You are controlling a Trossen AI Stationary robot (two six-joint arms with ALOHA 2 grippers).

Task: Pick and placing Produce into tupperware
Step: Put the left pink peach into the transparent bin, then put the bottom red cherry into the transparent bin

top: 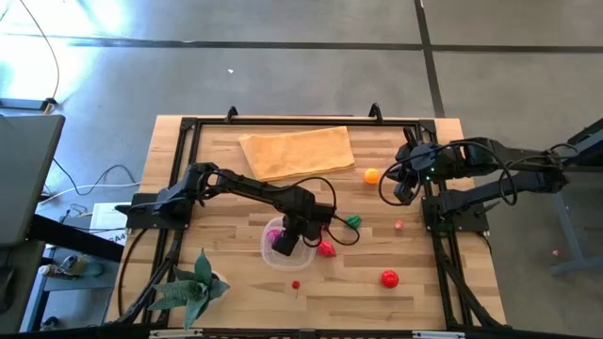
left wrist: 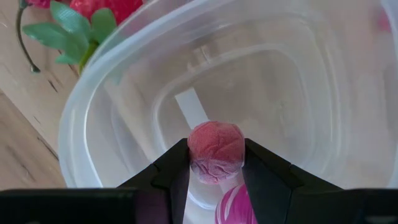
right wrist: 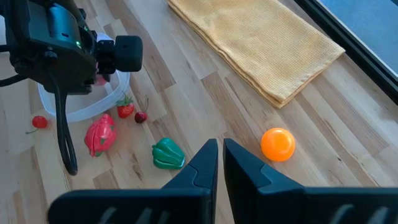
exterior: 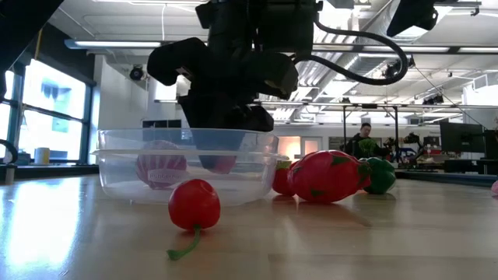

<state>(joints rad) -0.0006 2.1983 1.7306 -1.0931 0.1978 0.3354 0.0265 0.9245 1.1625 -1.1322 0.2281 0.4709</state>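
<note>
The left gripper [left wrist: 214,168] hangs inside the clear round plastic tupperware [left wrist: 112,93], fingers clamped on a small pink-red toy fruit [left wrist: 215,151], low enough to release beside a magenta piece [left wrist: 233,205].

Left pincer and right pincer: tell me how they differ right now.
The left pincer is down inside the tupperware, shut on a pink fruit; the right pincer hangs shut and empty above the table, near the orange fruit. Both have dark fingers.
</note>
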